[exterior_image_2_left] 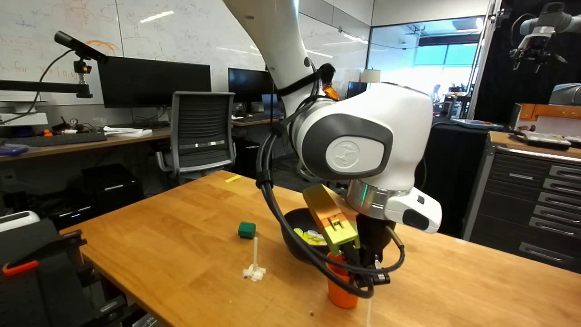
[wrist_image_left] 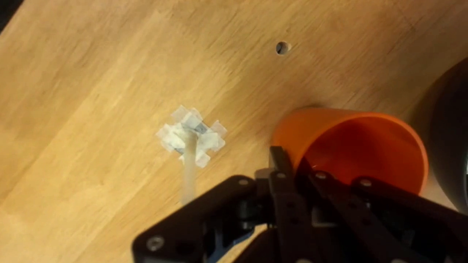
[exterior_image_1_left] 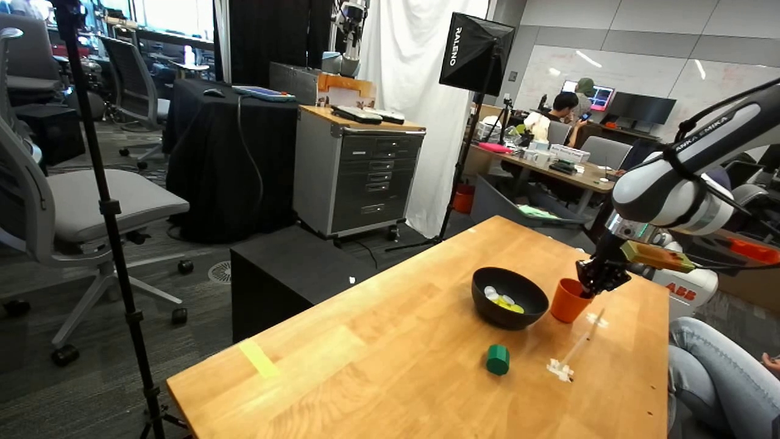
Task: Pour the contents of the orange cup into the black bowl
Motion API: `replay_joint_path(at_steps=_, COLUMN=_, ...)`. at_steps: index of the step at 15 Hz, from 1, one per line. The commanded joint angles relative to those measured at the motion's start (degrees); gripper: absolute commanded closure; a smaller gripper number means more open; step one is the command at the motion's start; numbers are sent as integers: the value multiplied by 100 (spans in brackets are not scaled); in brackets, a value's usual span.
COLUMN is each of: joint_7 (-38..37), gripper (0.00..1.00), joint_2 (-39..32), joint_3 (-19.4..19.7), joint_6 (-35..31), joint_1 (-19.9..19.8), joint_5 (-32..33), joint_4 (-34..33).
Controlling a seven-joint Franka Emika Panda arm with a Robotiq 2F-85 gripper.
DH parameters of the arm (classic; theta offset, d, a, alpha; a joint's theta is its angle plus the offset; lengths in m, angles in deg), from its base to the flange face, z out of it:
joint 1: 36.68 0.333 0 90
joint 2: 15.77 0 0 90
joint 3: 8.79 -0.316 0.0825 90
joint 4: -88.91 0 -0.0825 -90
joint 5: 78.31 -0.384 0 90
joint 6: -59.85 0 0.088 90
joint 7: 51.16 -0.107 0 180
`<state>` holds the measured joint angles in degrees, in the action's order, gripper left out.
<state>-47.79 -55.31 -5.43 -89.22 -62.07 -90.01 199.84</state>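
1. The orange cup (exterior_image_1_left: pixel 567 303) stands on the wooden table (exterior_image_1_left: pixel 365 372), just beside the black bowl (exterior_image_1_left: pixel 498 316); from here I can't tell if they touch.
2. The gripper (wrist_image_left: pixel 297 168) pinches the cup's wall; its jaws are narrow, with one finger inside the cup and one outside.
3. In the wrist view the gripper covers part of the cup's inside, so its bottom is hard to see; the bowl is cut off at that view's edge.
4. Little white and yellow pieces (exterior_image_1_left: pixel 506 300) lie in the bowl; they overlap, so I can't count them; in an exterior view a gold-and-green box (exterior_image_2_left: pixel 330 213) on the robot arm (exterior_image_2_left: pixel 358 131) blocks some of the bowl.
5. In an exterior view black cables (exterior_image_2_left: pixel 271 200) loop across the cup and hide bits of it; the fingers there are a dark muddle.
6. A small green block (exterior_image_1_left: pixel 498 360) lies near the bowl; a pale stick (exterior_image_2_left: pixel 255 252) stands up from a patch of tape (exterior_image_2_left: pixel 253 273).
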Motion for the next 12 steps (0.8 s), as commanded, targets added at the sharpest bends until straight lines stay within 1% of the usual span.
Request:
replay_joint_path(at_steps=1, joint_7=359, gripper=62, joint_2=-113, joint_3=-142, joint_6=-180, joint_1=-116, joint_5=-337, joint_4=-2)
replay_joint_path(at_steps=2, joint_7=404, gripper=55, joint_2=-138, joint_3=-150, joint_6=-172, joint_1=-124, joint_5=-370, joint_4=-7)
replay_joint_path(at_steps=3, joint_7=440, gripper=45, joint_2=-160, joint_3=-166, joint_6=-152, joint_1=-135, joint_5=-396, joint_4=-15)
replay_joint_path(at_steps=5, joint_7=533, gripper=31, joint_2=-170, joint_3=-207, joint_6=-107, joint_1=-179, joint_5=-470, joint_4=-15)
replay_joint_path(at_steps=8, joint_7=747, gripper=8, joint_2=-43, joint_3=-312, joint_6=-53, joint_1=-317, joint_5=-614, joint_4=67)
replay_joint_path(at_steps=9, joint_7=802, gripper=2, joint_2=11, joint_3=-322, joint_6=-1, joint_1=-347, joint_5=-635, joint_4=101)
replay_joint_path(at_steps=10, joint_7=946, gripper=0, joint_2=86, joint_3=-375, joint_6=44, joint_1=-431, joint_5=-686, joint_4=166)
replay_joint_path(at_steps=12, joint_7=1200, gripper=0, joint_2=217, joint_3=-462, joint_6=10, joint_1=-575, joint_5=-790, joint_4=301)
